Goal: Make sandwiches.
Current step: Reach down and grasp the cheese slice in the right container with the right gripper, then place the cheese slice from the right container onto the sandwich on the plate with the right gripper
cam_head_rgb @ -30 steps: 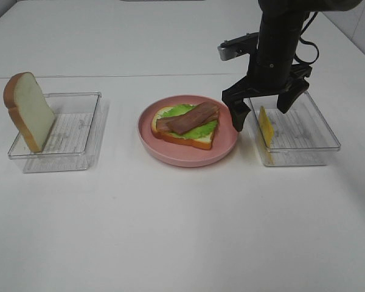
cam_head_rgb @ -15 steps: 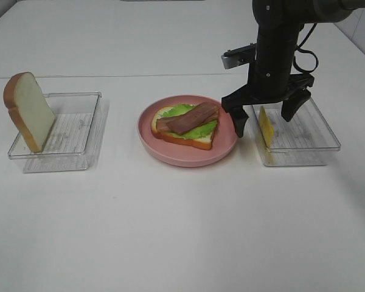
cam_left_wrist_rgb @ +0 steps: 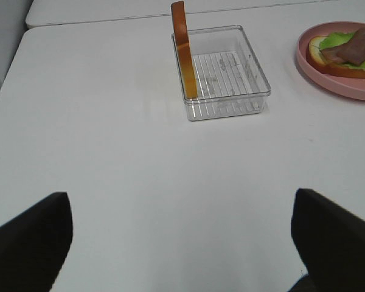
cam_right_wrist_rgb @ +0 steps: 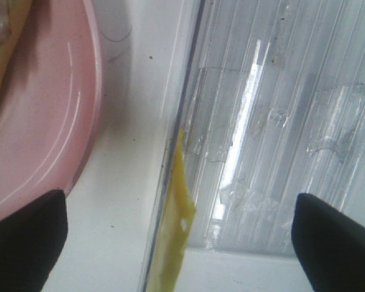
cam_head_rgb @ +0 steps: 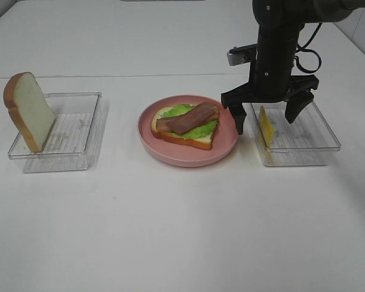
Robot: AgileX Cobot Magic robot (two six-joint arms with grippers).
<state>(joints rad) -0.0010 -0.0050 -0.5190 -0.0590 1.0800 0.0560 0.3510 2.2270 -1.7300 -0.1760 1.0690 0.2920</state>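
We are working on the cheese layer. The sandwich is sitting half built on the pink plate in the middle of the table. The bottom bread slice is carrying the lettuce, and the bacon strip is lying across the top. It is lying open-faced because two layers are not yet on.

We are hanging our right fingers spread wide, gripping nothing, above the cheese slice. The cheese slice is standing on edge in the right tray, leaning against the wall nearest the plate, so it is offering a thin upper edge to a pinch from above. One finger is hovering on the plate side of that wall and the other over the tray's inside, so we are straddling both cheese and wall. The right wrist view is showing the cheese slice tight against the clear plastic. We are judging that both fingers need to be going down inside the tray, or the close will be catching the wall too.

The second bread slice is standing upright in the left tray, at the end away from the plate, presumably reserved for the top. Our left fingers are hanging wide apart and empty over bare table, well away from the right arm's work.
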